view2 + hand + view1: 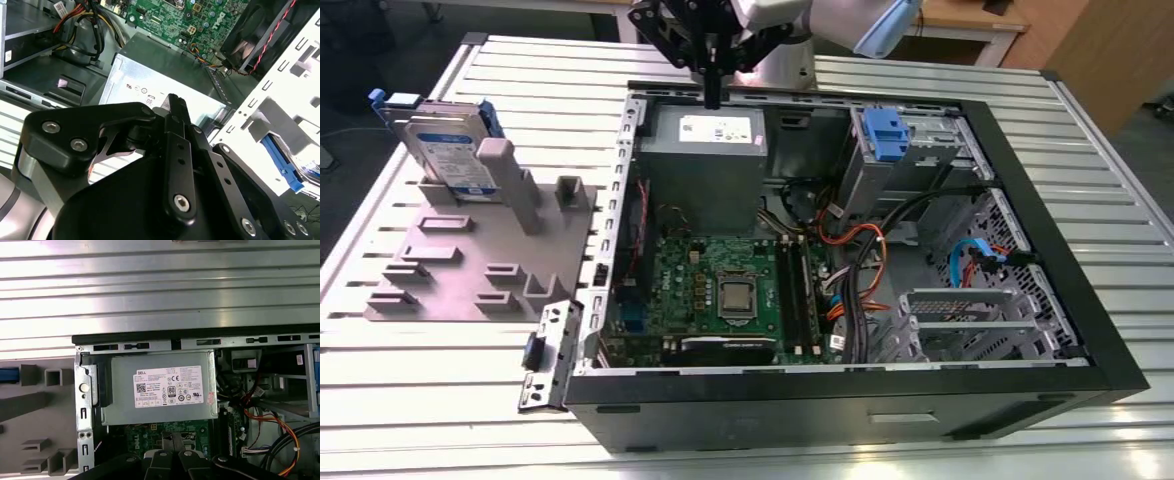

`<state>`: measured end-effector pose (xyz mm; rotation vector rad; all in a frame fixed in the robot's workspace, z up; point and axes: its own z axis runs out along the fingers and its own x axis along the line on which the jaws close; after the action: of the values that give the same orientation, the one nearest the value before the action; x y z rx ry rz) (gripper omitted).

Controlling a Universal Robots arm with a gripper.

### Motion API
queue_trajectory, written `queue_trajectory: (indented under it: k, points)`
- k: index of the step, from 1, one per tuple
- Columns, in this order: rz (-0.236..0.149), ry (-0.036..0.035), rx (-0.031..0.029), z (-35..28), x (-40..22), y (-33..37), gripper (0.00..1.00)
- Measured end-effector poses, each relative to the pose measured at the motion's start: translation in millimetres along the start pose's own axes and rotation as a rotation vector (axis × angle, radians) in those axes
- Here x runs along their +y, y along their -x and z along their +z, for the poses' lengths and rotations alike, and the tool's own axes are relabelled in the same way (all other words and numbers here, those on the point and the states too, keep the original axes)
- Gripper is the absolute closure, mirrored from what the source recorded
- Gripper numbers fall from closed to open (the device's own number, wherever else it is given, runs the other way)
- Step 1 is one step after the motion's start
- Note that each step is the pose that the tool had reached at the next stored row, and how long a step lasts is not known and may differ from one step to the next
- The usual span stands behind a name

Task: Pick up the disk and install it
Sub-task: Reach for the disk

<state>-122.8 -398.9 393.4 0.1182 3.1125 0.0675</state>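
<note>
Now the gripper (714, 99) hangs clenched and empty above the grey box (704, 165) in the case (854, 400), well apart from the disk (450, 150), upright in its stand (467, 262).

Your arm (767, 12) sits at the top edge of the exterior view, pale wrist segment angled over, with the black gripper (714, 95) hanging below it and pointing straight down. You've got the fingers (176, 107) pressed together to a single narrow tip, nothing between them, and the black linkage bars (180, 165) folded in close on both sides. The second wrist view looks along the gripper body, bolts showing
</note>
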Motion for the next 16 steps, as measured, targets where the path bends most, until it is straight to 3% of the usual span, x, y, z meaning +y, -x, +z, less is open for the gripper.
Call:
queue_trajectory:
  k: [8,16]
  points:
    - [0.0,0.0001,0.0,0.4,-0.6,-7.0,0.89]
    - [0.0,0.0,0.0,0.7,-0.8,-9.6,0.89]
